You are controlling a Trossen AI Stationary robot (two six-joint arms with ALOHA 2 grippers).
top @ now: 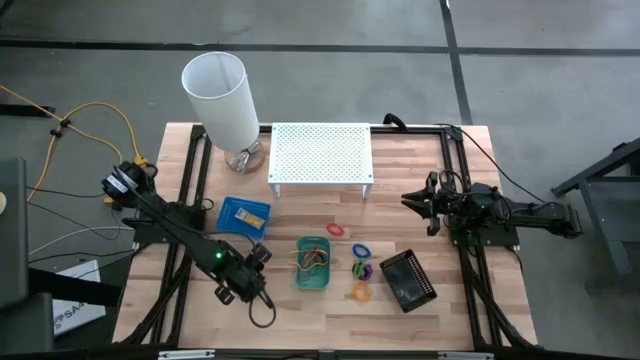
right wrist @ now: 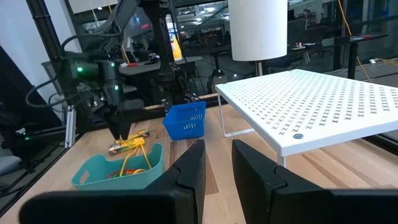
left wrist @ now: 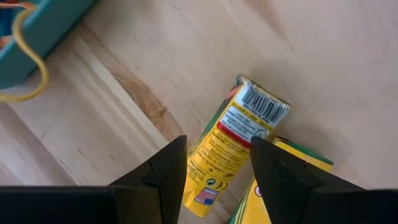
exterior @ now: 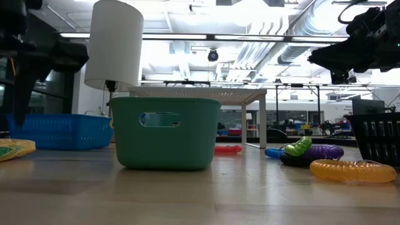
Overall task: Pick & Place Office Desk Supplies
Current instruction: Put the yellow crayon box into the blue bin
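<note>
Three trays: one green (top: 312, 263), one blue (top: 243, 215), one black (top: 407, 281). Five loose rings: red (top: 335, 229), blue (top: 361, 250), green, purple (top: 362, 269), orange (top: 361, 292). One lamp (top: 220, 97), one shelf (top: 321, 155)

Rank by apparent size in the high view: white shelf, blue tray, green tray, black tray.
1. White shelf, clearly largest.
2. Black tray.
3. Blue tray and green tray look about alike; no ranking between them.

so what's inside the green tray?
Green tray holds a tangle of yellow and orange rubber bands. Anything beneath them is covered; the low view shows only its outer wall.
</note>
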